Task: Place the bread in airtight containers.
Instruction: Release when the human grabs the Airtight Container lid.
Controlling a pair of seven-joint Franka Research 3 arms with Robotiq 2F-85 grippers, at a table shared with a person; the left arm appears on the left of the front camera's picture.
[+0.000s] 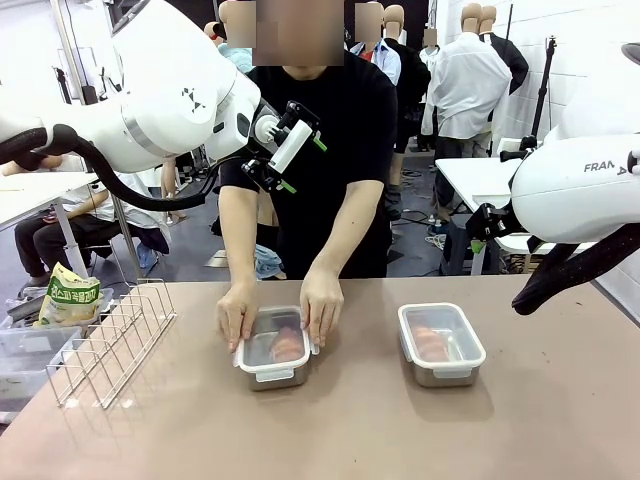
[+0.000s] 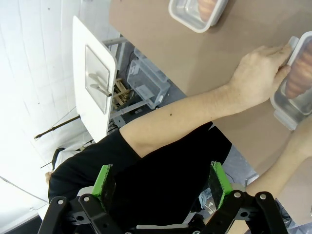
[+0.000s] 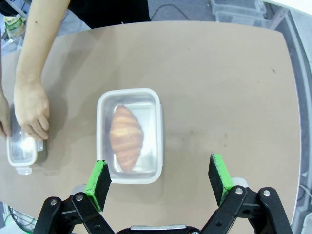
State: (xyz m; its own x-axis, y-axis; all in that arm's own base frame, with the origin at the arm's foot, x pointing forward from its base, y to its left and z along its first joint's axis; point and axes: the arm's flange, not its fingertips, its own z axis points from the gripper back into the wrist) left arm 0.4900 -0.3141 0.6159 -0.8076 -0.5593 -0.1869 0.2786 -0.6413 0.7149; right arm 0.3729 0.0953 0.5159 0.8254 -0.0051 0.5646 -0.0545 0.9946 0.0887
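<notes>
Green-padded fingers of the right gripper (image 3: 161, 180) stand wide apart, holding nothing, high above one lidded container (image 3: 129, 135) with bread (image 3: 126, 137) inside. Left gripper (image 2: 162, 186), likewise spread, hovers over the person's hands (image 1: 322, 312) pressing the other container (image 1: 274, 347).

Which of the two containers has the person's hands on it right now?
The container on the robot's left, near the wire rack; both hands press on its lid. The other container, to the right, sits untouched.

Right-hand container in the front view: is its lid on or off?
On. The right-hand container has its white-rimmed clear lid seated all round, with the bread visible through it. Whether it is fully sealed, cannot tell.
</notes>
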